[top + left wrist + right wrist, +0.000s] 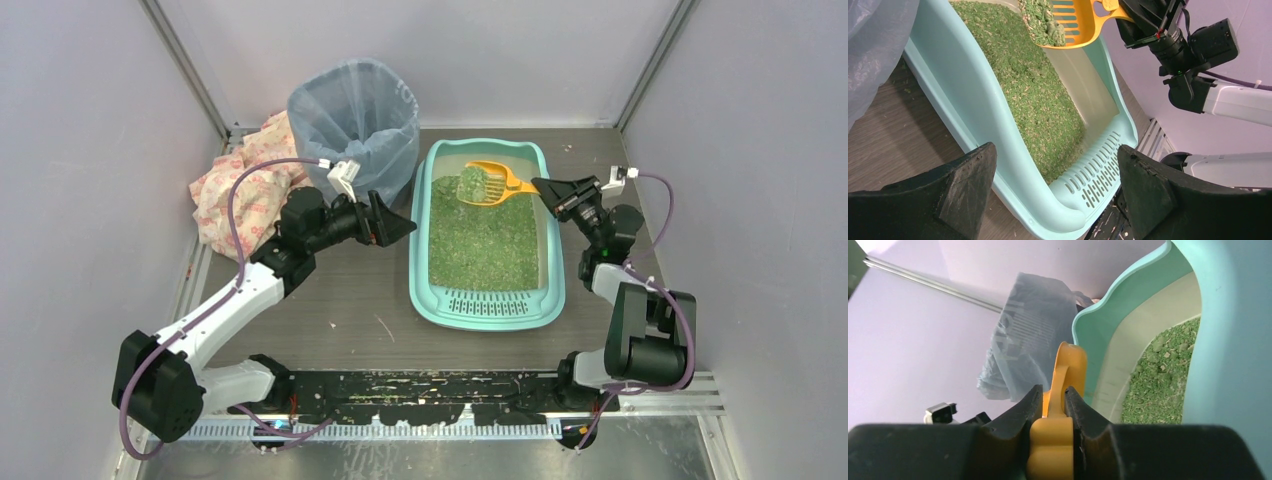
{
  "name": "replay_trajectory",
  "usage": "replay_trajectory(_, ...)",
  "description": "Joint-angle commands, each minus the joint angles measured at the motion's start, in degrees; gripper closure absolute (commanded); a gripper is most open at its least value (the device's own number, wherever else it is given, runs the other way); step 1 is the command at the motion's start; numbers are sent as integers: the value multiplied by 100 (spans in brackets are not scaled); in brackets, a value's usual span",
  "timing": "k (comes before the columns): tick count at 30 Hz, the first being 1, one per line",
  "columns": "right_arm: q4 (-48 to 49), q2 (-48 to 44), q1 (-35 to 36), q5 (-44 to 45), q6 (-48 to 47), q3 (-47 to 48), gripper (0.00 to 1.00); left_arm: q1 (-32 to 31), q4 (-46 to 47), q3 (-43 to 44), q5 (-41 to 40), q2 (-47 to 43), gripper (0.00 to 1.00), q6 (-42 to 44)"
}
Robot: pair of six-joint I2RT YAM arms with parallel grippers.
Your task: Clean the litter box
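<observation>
Grey-walled booth, dark table (350, 330): the litter box (487, 305) is sitting mid-table, just right of the bag-lined bin (355, 110).
Right gripper (541, 186) is pinching the handle of the orange scoop (487, 183), holding clumped litter over the box's far end; left gripper (408, 228) is hovering wide open beside its left rim.

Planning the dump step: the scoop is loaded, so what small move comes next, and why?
Probably carry the scoop left toward the bin, keeping it level. The fingers of the right gripper pinch its handle, a clump sits in it above the litter box, and the bin stands left.
</observation>
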Motion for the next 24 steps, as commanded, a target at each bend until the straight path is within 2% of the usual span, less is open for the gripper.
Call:
replay_trajectory(1, 1547, 240, -165, -299, 881, -60, 99, 40, 384, 7, -6, 8, 11, -54)
replay_trajectory(5, 2110, 430, -200, -391, 1192, -86, 99, 45, 372, -1, -38, -6, 11, -31)
replay_trajectory(14, 2084, 409, -485, -280, 1192, -293, 99, 53, 287, 17, -64, -66, 11, 23)
replay_trajectory(17, 1997, 465, -256, -390, 1074, -177, 99, 52, 298, 10, -64, -55, 11, 13)
replay_trajectory(19, 1747, 292, -202, -444, 855, -178, 99, 54, 335, -4, -82, -23, 11, -50)
replay_trajectory(22, 737, -240, -422, -221, 352, -218, 99, 54, 411, -18, -33, 3, 11, -159)
replay_trajectory(24, 462, -348, -160, -188, 96, -118, 99, 49, 414, -26, -37, 3, 11, -156)
